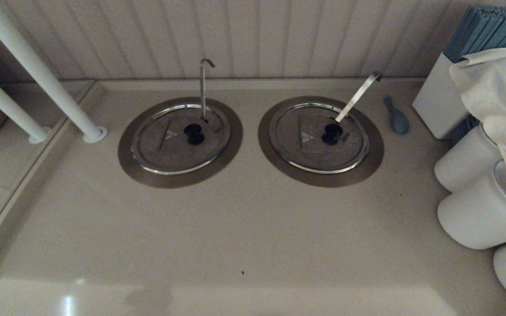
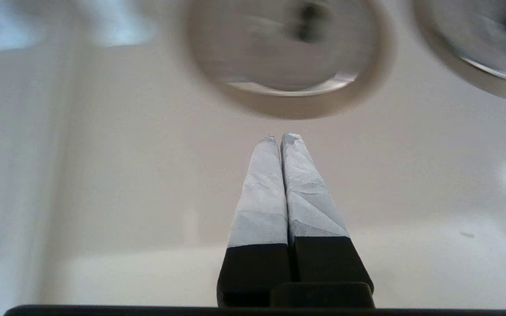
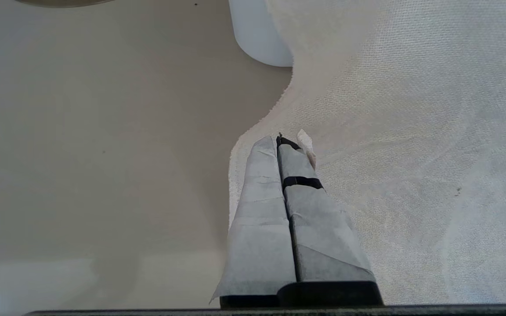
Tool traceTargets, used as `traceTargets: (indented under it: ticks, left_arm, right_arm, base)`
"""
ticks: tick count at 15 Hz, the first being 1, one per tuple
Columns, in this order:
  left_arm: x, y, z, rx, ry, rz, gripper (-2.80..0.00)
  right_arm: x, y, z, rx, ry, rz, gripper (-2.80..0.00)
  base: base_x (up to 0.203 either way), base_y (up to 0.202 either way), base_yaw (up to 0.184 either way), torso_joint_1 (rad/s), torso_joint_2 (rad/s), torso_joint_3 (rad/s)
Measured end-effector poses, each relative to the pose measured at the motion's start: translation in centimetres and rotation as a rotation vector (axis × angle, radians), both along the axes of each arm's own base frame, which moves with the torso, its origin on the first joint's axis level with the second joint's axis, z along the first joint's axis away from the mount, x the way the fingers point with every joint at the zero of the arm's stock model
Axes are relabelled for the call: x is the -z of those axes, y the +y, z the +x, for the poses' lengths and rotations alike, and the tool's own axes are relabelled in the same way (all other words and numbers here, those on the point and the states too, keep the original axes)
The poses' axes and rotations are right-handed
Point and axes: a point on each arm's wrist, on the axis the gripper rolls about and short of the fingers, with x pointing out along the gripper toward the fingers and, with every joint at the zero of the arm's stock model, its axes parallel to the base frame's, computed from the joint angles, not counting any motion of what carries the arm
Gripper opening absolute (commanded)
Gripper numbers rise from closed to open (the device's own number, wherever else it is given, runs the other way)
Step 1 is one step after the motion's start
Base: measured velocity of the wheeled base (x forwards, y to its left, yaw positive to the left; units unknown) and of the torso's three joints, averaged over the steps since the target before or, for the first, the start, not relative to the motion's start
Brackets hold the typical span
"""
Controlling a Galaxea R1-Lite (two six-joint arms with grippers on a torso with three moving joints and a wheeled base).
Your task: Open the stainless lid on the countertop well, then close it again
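left wrist view shows the left gripper (image 2: pixel 279 138) with its 2 pale, tape-wrapped fingers (image 2: pixel 262 193) pressed flat together, clenched on nothing, hanging over bare beige counter (image 2: pixel 103 175) a little short of the round recessed countertop well (image 2: pixel 288 105), whose wide brownish-steel collar curves just beyond the fingertips. right wrist view shows the right gripper (image 3: pixel 286 140), also clenched with nothing between its 2 wrapped fingers (image 3: pixel 257 210), held above the counter edge where a white woven cloth (image 3: pixel 411 131) spreads; whether the tips touch the cloth cannot be told. a white cylindrical container (image 3: pixel 257 39) stands just past the cloth. neither gripper appears in the head view.

head view places the round flat stainless lid (image 1: pixel 165 153) seated level in the countertop well (image 1: pixel 130 166), on the left of the 2 wells. its shiny raised rim sits inside the collar, the black centre knob (image 1: pixel 194 133) is at its middle, a pale triangle mark (image 1: pixel 170 134) lies beside the knob, and the thin ladle handle with a curled hook (image 1: pixel 203 83) rises through the lid near the knob. the twin lid (image 1: pixel 314 149) with a wide flat strip handle (image 1: pixel 358 96) sits shut to the right. a small blue-grey spoon-like piece (image 1: pixel 396 116) lies beside that well, near a white box of blue sticks (image 1: pixel 442 101). 2 white poles (image 1: pixel 37 66) stand at the left.
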Motion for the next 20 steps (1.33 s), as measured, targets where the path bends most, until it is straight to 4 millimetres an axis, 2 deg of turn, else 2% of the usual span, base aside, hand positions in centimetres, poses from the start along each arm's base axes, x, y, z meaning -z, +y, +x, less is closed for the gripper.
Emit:
traceTargets:
  ticks: [2,4,7,10,13,15,18,20]
  left_arm:
    - [0.5,1.5,-4.3,-0.096,-0.061,0.036,-2.80]
    - [1.7,2.4,-7.7,-0.220,-0.087,0.121,-2.80]
    - [2.7,2.9,-10.0,-0.395,-0.099,0.180,-2.80]
    - [3.0,2.5,-10.8,-0.470,-0.118,0.196,-2.80]
    - [5.1,2.0,-11.9,-0.372,-0.158,0.236,-2.80]
    - [8.7,1.7,-11.8,-0.280,-0.151,0.233,-2.80]
    - [14.4,1.4,-9.7,-0.157,-0.068,0.183,-2.80]
    - [16.7,1.3,-8.5,-0.107,-0.072,0.158,-2.80]
  right_arm:
    - [0.0,0.0,0.0,0.000,0.000,0.000,-2.80]
    - [0.0,0.0,0.0,0.000,0.000,0.000,-2.80]
    - [0.0,0.0,0.0,0.000,0.000,0.000,-2.80]
    - [0.0,0.0,0.0,0.001,0.000,0.000,-2.80]
    - [0.0,0.0,0.0,0.001,0.000,0.000,-2.80]
    - [0.0,0.0,0.0,0.000,0.000,0.000,-2.80]
    - [0.0,0.0,0.0,0.000,0.000,0.000,-2.80]
    - [0.0,0.0,0.0,0.000,0.000,0.000,-2.80]
  base:
    - [0.000,0.000,0.000,0.000,0.00,0.000]
    - [0.000,0.000,0.000,0.000,0.00,0.000]
    - [0.000,0.000,0.000,0.000,0.00,0.000]
    - [0.000,0.000,0.000,0.000,0.00,0.000]
    - [0.000,0.000,0.000,0.000,0.00,0.000]
    - [0.000,0.000,0.000,0.000,0.00,0.000]
    - [0.000,0.000,0.000,0.000,0.00,0.000]
    - [0.000,0.000,0.000,0.000,0.00,0.000]
